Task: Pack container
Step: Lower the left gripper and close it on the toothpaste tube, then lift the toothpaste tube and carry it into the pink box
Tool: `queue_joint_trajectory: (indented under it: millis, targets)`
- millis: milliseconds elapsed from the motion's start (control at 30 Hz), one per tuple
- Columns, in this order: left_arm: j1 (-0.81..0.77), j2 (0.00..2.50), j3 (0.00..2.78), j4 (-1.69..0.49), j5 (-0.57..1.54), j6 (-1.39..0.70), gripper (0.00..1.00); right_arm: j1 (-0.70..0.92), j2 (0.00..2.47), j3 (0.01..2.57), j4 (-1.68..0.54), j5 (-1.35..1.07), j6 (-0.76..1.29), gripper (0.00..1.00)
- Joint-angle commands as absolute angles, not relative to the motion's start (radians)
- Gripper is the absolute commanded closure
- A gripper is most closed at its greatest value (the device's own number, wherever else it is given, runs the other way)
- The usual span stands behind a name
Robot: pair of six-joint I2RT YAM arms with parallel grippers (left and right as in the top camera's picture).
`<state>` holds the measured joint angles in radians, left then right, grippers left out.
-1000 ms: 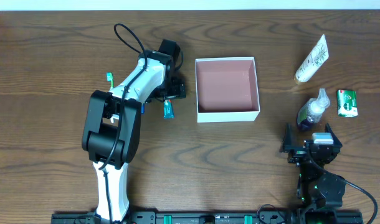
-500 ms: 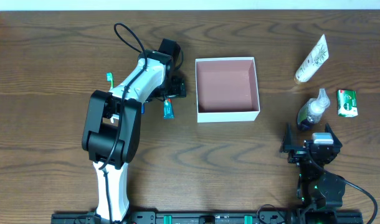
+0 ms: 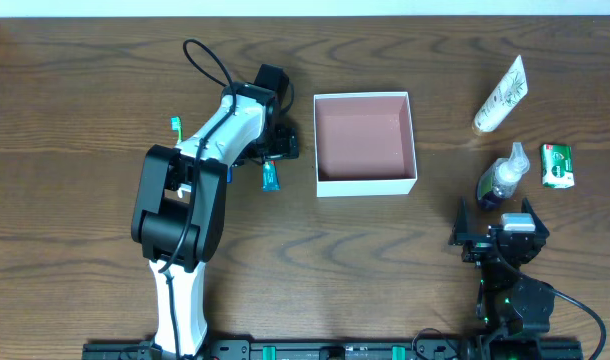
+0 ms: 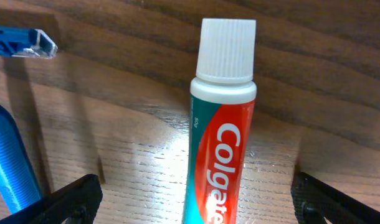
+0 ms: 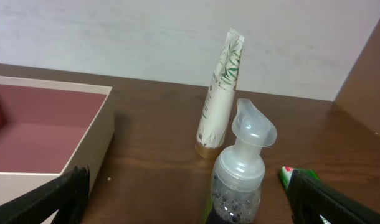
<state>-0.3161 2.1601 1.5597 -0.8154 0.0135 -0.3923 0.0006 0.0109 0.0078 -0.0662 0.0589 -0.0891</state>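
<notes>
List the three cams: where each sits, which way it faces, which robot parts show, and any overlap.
Overhead: above the table, looking straight down; left arm and right arm show.
Left wrist: on the left gripper, looking down at the toothpaste; both fingertips at the bottom corners.
Right wrist: on the right gripper, low, facing the back wall past the bottle, tube and box; both fingertips show.
Shared: overhead and right wrist both see box, bottle, tube.
</notes>
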Motion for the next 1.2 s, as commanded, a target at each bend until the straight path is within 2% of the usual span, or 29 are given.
queue_joint_trajectory:
  millis: [0,200,400,733,833,967,1167]
  targets:
    - [-0.314,2.168,1.54,-0.821,0.007,-0.387,0.02,0.007,0.005,0.006,-0.07,0.055,-0.102,0.01]
    - [-0.314,2.168,1.54,-0.821,0.008,-0.387,0.0,0.007,0.005,0.006,-0.07,0.055,-0.102,0.01]
    - [-0.314,2.168,1.54,-0.821,0.008,-0.387,0.21,0.007,0.005,0.006,-0.07,0.056,-0.102,0.01]
    - [-0.314,2.158,1.552,-0.821,0.008,-0.387,0.66,0.007,0.005,0.006,-0.07,0.055,-0.102,0.01]
    - [-0.314,2.146,1.558,-0.821,0.007,-0.387,0.71,0.007,0.005,0.006,-0.07,0.055,-0.102,0.01]
    - [-0.314,2.133,1.558,-0.821,0.008,-0.387,0.85,0.007,0.005,0.006,-0.07,0.056,-0.102,0.01]
    - [-0.314,2.104,1.56,-0.821,0.008,-0.387,0.88,0.007,0.005,0.006,-0.07,0.055,-0.102,0.01]
